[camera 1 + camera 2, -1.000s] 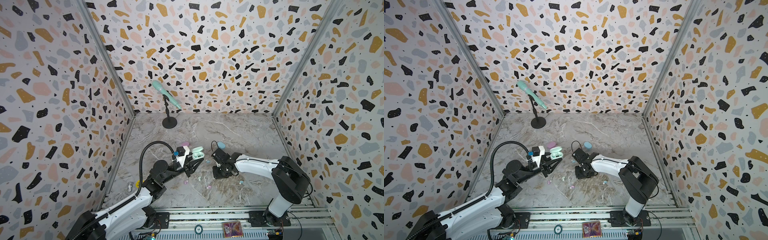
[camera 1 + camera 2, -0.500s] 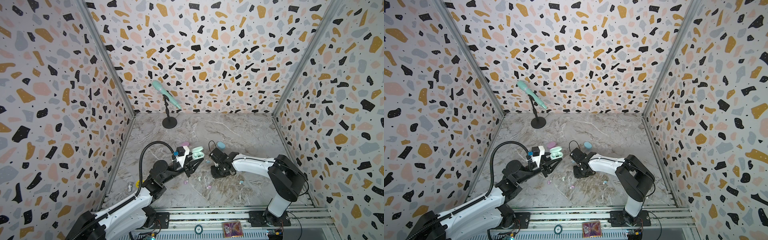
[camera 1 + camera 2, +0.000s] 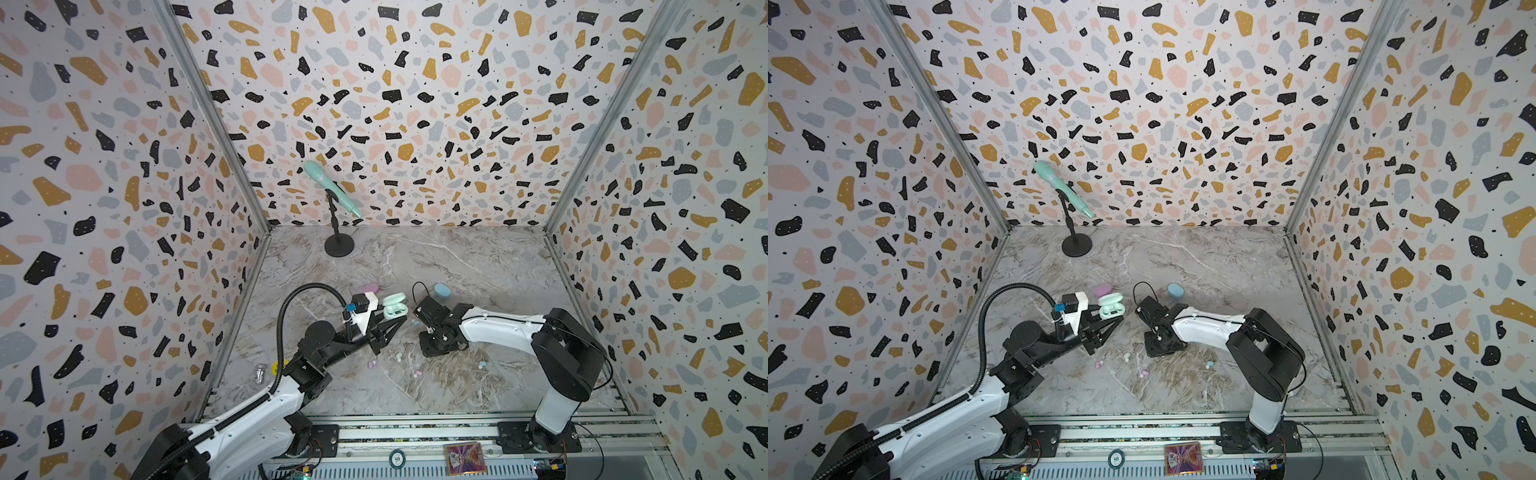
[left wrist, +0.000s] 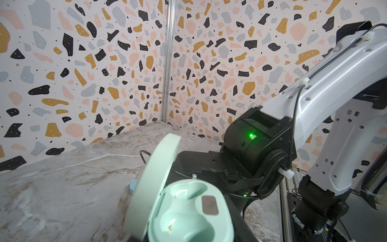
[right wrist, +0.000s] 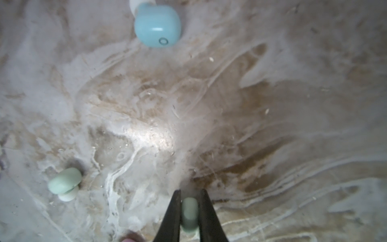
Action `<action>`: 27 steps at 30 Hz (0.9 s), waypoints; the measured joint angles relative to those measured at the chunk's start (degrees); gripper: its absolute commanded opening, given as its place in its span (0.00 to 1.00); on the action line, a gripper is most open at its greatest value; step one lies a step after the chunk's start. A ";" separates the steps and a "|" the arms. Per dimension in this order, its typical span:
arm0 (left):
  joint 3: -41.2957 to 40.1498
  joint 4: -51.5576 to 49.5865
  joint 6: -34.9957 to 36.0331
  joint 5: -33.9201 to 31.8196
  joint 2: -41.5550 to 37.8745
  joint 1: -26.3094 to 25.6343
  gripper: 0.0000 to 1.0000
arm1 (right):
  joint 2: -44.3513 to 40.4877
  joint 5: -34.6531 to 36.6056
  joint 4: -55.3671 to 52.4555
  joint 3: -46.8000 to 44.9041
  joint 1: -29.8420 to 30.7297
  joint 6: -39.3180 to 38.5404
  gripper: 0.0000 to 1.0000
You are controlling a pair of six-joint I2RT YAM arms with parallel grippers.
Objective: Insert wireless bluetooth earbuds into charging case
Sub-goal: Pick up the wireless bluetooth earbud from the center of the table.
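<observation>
- The right claw [image 5: 190,196] is clenched on a tiny mint-green plastic earbud [image 5: 189,215], pinched between its two black fingers, low over the grey marble-patterned tabletop [image 5: 272,104]. I cannot tell whether the bud touches the marble.
- A second mint-green earbud [image 5: 65,184] lies loose near that claw. A light blue rounded earbud [image 5: 157,25] sits farther off, with bare marble between them.
- The left claw [image 3: 392,321] grasps the mint-green oval charging case [image 4: 188,211], lid swung open, both sockets facing up.
- In both top views the claws face each other near the tabletop's middle, with a narrow gap between the case and the right claw.
- A pink earbud [image 3: 372,365] lies loose on the near side of the left claw.
- Beyond the claws rest a closed lilac-pink oval case [image 3: 370,287] and a light blue oval case [image 3: 441,291].
- Wide bare marble runs from there to the mint-green microphone on its black stand [image 3: 334,199] by the back wall.
- Both claws are well apart from the side walls.
</observation>
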 measured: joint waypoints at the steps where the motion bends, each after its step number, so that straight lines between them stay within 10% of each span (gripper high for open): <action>1: 0.00 0.00 0.00 0.00 0.00 0.00 0.29 | -0.07 0.04 0.00 0.00 0.00 0.00 0.07; 27: 0.00 -0.02 0.00 0.07 0.46 0.00 0.29 | -2.49 0.13 -2.58 -2.64 -1.81 -3.04 0.23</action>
